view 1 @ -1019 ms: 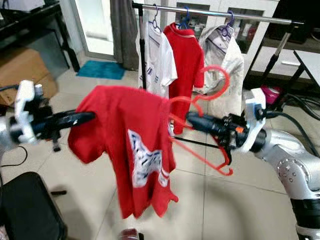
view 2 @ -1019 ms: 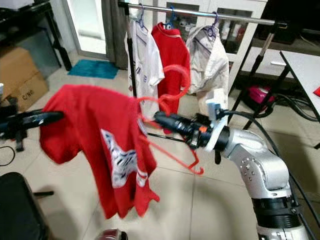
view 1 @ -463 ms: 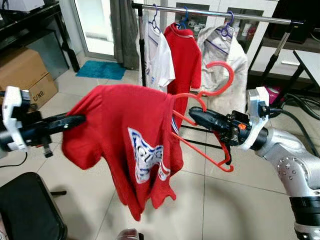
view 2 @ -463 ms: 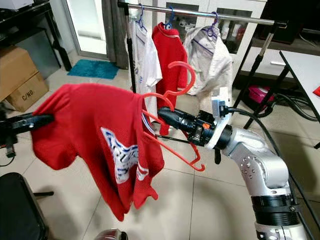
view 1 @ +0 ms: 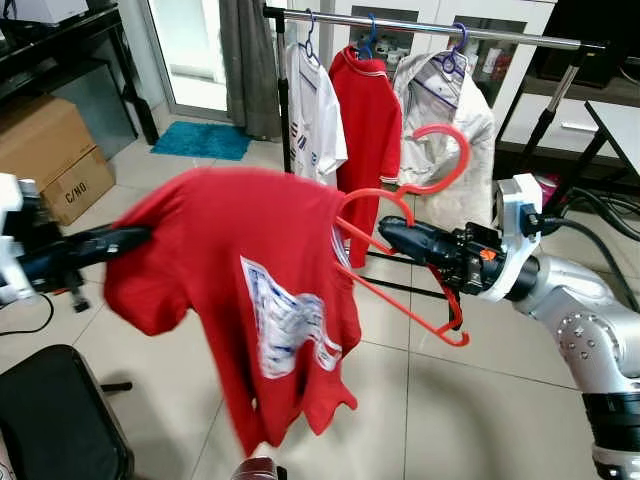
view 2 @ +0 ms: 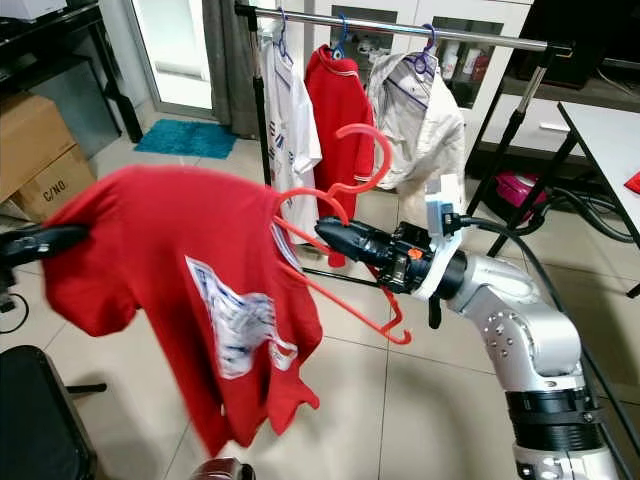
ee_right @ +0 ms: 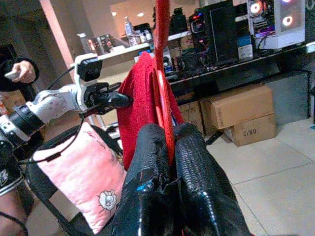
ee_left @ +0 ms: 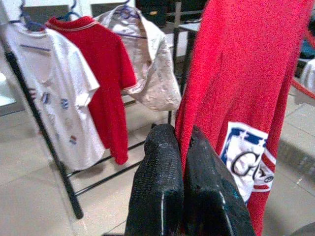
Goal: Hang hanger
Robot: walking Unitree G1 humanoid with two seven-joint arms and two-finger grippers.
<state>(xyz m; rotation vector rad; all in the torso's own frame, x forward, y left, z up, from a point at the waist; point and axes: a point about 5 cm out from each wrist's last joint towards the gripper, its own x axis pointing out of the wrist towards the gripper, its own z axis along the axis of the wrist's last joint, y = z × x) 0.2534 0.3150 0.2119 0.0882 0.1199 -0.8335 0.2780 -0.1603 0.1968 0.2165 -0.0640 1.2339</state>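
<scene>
A red T-shirt (view 1: 250,250) with a white print hangs on a red plastic hanger (view 1: 440,165), held in mid-air in front of the clothes rail (view 1: 430,28). My right gripper (view 1: 385,232) is shut on the hanger just below its hook; in the right wrist view the hanger (ee_right: 162,59) runs up between the closed fingers (ee_right: 197,162). My left gripper (view 1: 135,238) is out to the left, shut on the shirt's sleeve edge. The left wrist view has the red cloth (ee_left: 241,73) pinched in that gripper (ee_left: 181,147).
On the rail hang a white shirt (view 1: 315,110), a red polo (view 1: 365,120) and a beige jacket (view 1: 445,130). Cardboard boxes (view 1: 50,150) stand at the left, a black seat (view 1: 60,420) at the lower left. A person's hand (ee_right: 19,69) and a pink cushion (ee_right: 74,182) are off to my left.
My left gripper has drawn back to the left with the sleeve, spreading the shirt, whose hem swings. The right gripper and hanger have barely moved.
</scene>
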